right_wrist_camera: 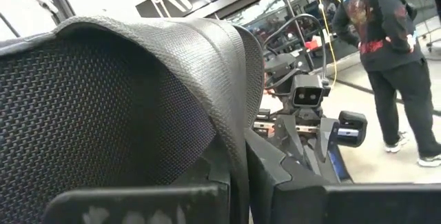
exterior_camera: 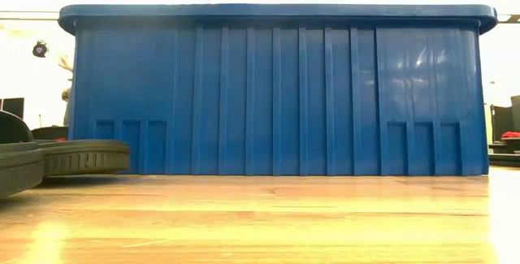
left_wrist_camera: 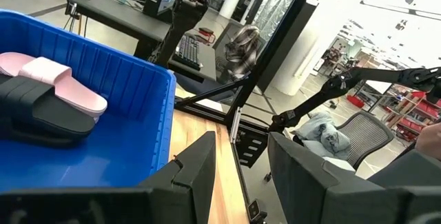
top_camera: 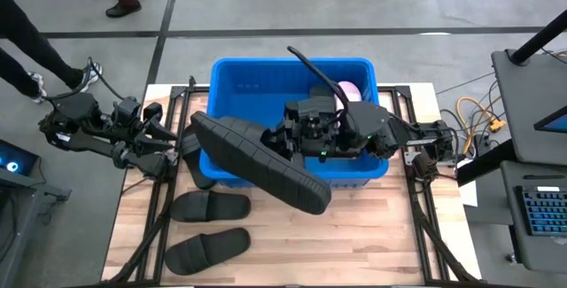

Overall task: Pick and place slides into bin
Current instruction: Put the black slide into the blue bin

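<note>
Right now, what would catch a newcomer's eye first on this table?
The bright blue bin at the table's middle, with a pink slide and a black one already inside. Next, the big black slide held by the right gripper, hanging across the bin's front rim. Three more black slides lie on the wood.

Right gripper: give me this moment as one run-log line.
right gripper: shut on black slide, held above bin front wall | left gripper: open, left of bin | pink slide in bin | three black slides on table

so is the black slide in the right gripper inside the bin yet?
Not yet: matte black slide in right gripper overhangs blue plastic bin's rim.
</note>
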